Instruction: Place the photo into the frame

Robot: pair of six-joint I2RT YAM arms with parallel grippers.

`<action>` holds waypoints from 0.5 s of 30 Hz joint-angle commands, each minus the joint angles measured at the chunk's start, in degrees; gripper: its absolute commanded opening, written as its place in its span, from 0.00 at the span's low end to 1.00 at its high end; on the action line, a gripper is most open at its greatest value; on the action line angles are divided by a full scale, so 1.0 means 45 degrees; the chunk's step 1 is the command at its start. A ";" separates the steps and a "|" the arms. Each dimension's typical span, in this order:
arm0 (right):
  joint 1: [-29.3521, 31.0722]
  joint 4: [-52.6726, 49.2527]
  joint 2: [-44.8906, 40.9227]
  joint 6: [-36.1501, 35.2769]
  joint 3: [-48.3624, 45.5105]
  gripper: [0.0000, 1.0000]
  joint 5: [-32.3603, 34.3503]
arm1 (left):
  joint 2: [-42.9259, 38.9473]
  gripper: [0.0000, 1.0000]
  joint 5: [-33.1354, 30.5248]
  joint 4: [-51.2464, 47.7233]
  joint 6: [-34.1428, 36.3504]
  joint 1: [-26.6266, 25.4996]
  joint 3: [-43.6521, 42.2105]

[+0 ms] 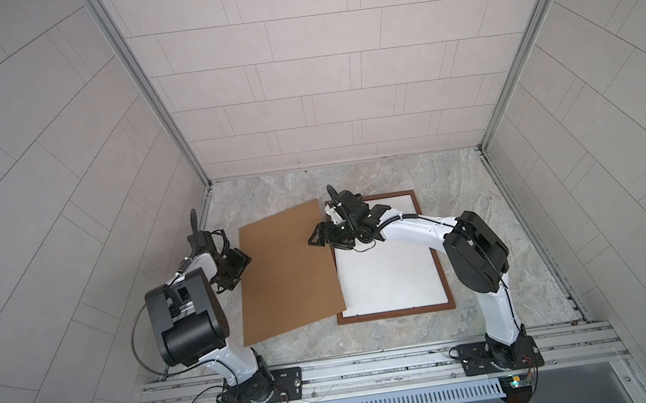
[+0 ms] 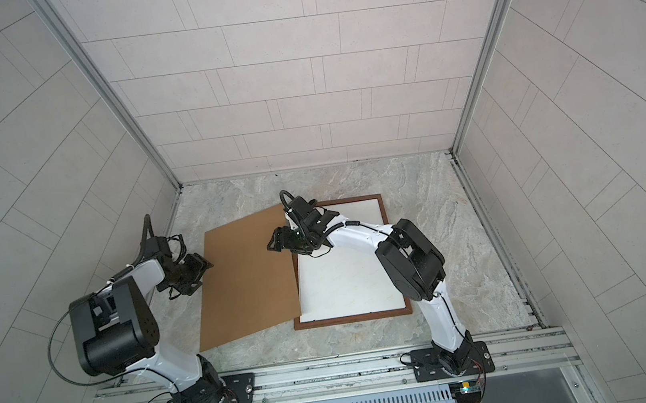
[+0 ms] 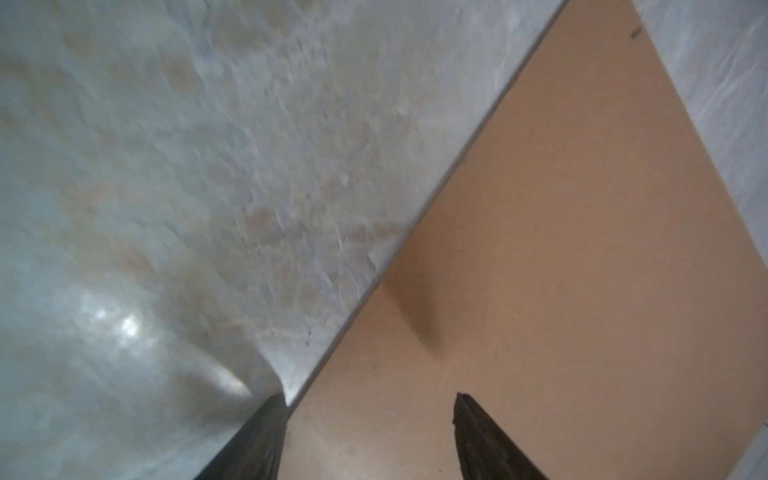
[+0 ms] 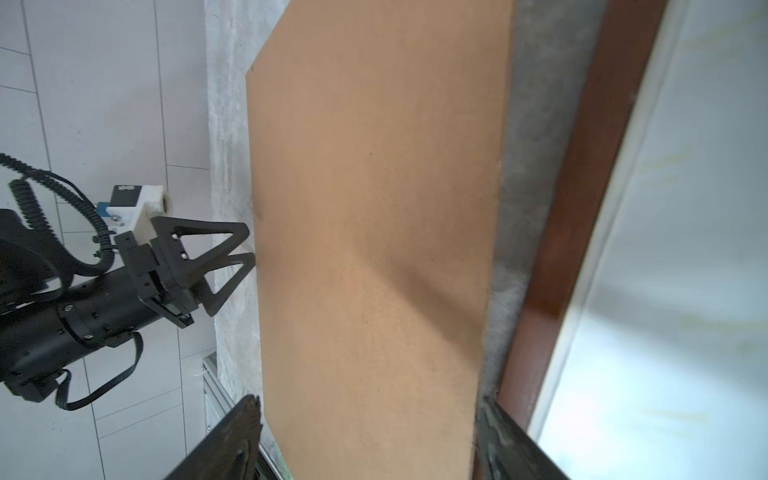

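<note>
The dark-brown frame [image 1: 396, 313] [image 2: 352, 318] lies flat on the right of the table, its moulding [image 4: 582, 216] also in the right wrist view. A white sheet [image 1: 393, 273] [image 2: 343, 279] fills its opening. No blue print shows, so I cannot tell whether this is the photo's back. My right gripper [image 1: 315, 239] [image 2: 272, 244] [image 4: 368, 400] hovers open by the frame's far left corner, over the brown board. My left gripper [image 1: 232, 278] [image 2: 191, 283] [image 3: 369, 397] [image 4: 248, 243] is open at the board's left edge, one finger over the board and one over the table.
The plain brown backing board [image 1: 285, 270] [image 2: 245, 279] [image 3: 561, 249] [image 4: 374, 208] lies tilted left of the frame, its right edge overlapping the frame's left side. Tiled walls close in the marble table [image 1: 479, 191] on three sides. A metal rail [image 1: 375, 365] runs along the front.
</note>
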 commanded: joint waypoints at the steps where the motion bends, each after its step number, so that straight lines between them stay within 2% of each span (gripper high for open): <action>1: 0.0327 0.2287 -0.0916 0.0517 -0.0719 0.77 -0.1437 | -0.0112 0.69 0.2191 -0.1394 -0.0542 -0.0446 -0.0915; 11: 0.0097 0.3576 -0.0615 0.0846 -0.2428 0.75 -0.2052 | -0.1543 0.69 0.1899 -0.1214 -0.0950 -0.0468 -0.2095; 15: 0.0012 0.2599 -0.0755 -0.0257 -0.2536 0.75 -0.1508 | -0.1872 0.69 0.1657 -0.1422 -0.0887 -0.0453 -0.2146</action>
